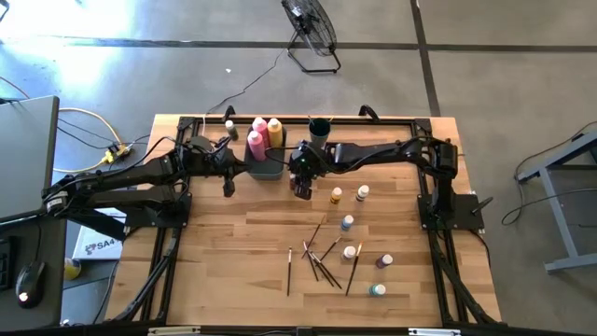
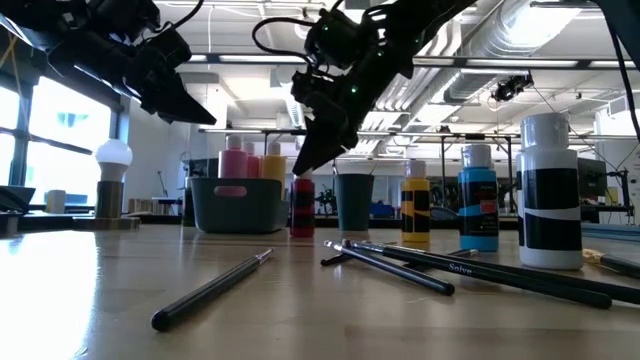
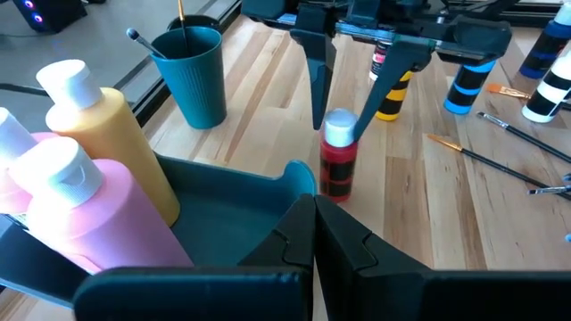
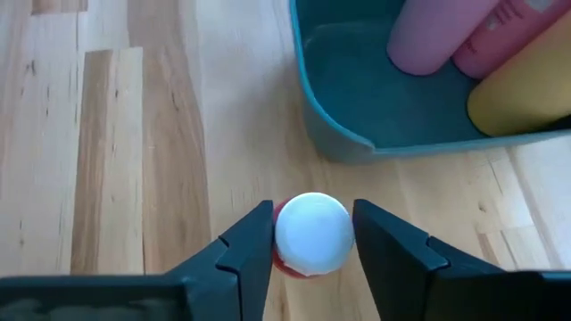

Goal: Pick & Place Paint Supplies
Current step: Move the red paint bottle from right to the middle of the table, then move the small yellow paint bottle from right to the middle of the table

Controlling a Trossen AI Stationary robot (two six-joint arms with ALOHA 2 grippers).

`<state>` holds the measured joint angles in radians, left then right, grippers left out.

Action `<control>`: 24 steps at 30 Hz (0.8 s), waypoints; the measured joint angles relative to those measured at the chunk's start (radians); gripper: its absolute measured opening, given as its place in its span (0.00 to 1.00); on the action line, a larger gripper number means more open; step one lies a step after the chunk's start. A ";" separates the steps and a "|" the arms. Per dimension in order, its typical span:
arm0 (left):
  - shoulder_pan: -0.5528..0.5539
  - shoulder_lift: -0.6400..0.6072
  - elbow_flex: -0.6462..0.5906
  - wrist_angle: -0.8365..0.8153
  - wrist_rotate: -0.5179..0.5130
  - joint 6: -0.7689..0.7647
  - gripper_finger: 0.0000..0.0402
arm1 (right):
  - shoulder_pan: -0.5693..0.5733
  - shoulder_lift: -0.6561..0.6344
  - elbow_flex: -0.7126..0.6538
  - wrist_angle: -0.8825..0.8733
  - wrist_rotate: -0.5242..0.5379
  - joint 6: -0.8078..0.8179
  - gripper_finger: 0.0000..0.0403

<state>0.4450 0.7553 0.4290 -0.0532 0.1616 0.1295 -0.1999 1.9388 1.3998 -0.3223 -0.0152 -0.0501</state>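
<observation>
- Beside the teal bin [image 3: 268, 192], a small red bottle [image 3: 338, 165] with a white cap stands upright on the bench [image 1: 242, 252].
- We see the right gripper [image 4: 312, 236] right over this bottle, with one finger on each side of the cap.
- Its fingers [image 4: 245, 250] are a little apart and sit very near the cap. We cannot tell if they touch it.
- In the bin stand two pink squeeze bottles [image 3: 107, 214] and one yellow squeeze bottle [image 3: 111, 129].
- The left gripper [image 3: 312, 236] hangs above the bin's near wall. Its fingers are pressed together and hold nothing.
- A teal cup [image 3: 192, 71] with a brush in it stands near the bin.
- More small paint bottles [image 1: 347, 222] and thin paintbrushes [image 1: 322, 261] are spread over the bench, well apart from the bin.
- A white knob [image 2: 113, 155] on a tan base stands off to one side.
</observation>
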 joint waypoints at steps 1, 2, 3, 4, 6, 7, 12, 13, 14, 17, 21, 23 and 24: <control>0.000 0.000 0.000 0.000 0.000 0.000 0.00 | 0.002 0.000 0.000 -0.002 -0.006 -0.019 0.38; 0.000 0.000 0.000 0.000 0.000 0.000 0.00 | 0.004 0.000 0.000 -0.002 -0.009 -0.035 0.39; 0.000 0.000 0.000 0.000 0.000 0.000 0.00 | 0.007 0.000 0.000 0.000 -0.009 -0.046 0.40; 0.000 0.000 0.000 0.000 0.000 0.000 0.00 | 0.010 0.000 0.000 0.005 -0.009 -0.056 0.42; 0.000 0.000 0.000 -0.001 0.000 0.000 0.00 | 0.016 0.000 0.000 0.013 -0.009 -0.060 0.46; 0.000 0.000 0.000 0.000 0.000 0.000 0.00 | 0.018 0.000 0.000 0.013 -0.004 -0.060 0.48; 0.000 0.000 0.000 -0.001 0.000 0.000 0.00 | 0.017 -0.002 0.000 0.002 0.077 -0.071 0.61; 0.000 0.000 0.000 -0.001 0.000 0.000 0.00 | 0.016 -0.005 0.000 -0.011 0.081 -0.079 0.63; 0.000 0.000 0.000 -0.002 0.000 0.000 0.00 | 0.016 -0.011 0.000 -0.023 0.092 -0.089 0.65; 0.000 0.000 0.000 -0.011 0.001 0.000 0.00 | 0.017 -0.050 0.000 -0.058 0.119 -0.106 0.68; 0.000 0.000 0.000 -0.019 0.001 0.000 0.00 | 0.017 -0.120 0.000 -0.101 0.149 -0.113 0.68; 0.000 0.000 0.000 -0.022 0.001 0.000 0.00 | 0.017 -0.160 0.000 -0.105 0.151 -0.118 0.67; 0.000 0.000 0.000 -0.024 0.003 0.000 0.00 | 0.016 -0.186 0.000 -0.123 0.152 -0.125 0.66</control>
<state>0.4450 0.7555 0.4290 -0.0776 0.1650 0.1291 -0.1836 1.7528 1.3994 -0.4456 0.1367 -0.1755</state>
